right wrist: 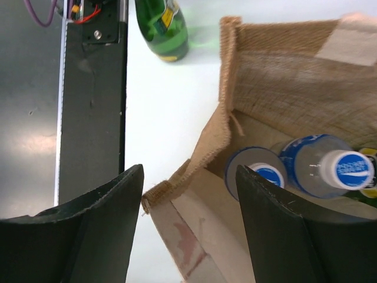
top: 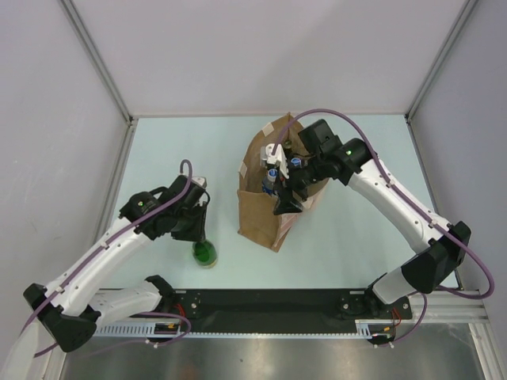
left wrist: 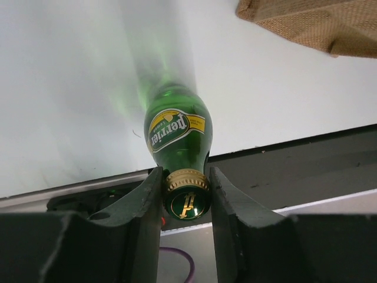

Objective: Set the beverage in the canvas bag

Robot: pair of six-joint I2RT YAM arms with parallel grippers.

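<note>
Left wrist view, left claw (left wrist: 185, 177): clamped on the gold cap (left wrist: 187, 203) of the green bottle (left wrist: 177, 132), one finger on each side, nothing gripping the body.
Beverage position: the green bottle sits on the tabletop (top: 182, 142) near the front, left of the canvas bag (top: 265, 206) and apart from it.
Grip verdict: a cap-only hold is narrow, so expect the body to swing. Lift straight up and slowly before you traverse.
Right claw (right wrist: 188, 177): jaws apart, astride the corner of the bag's rim, with fabric between them and no pinch visible.
Bag mouth: open and upright. Two blue-capped bottles (right wrist: 347, 168) already stand inside, so aim for the free pocket beside them.
Edges: the burlap rim looks soft and may fold if the bottle base catches it, so gain height first. The black rail (top: 269, 301) runs along the near edge, close to the bottle.
Open room: bare tabletop lies between bottle and bag. The right arm (top: 396, 198) overhangs the bag's right side, so enter from the left.
</note>
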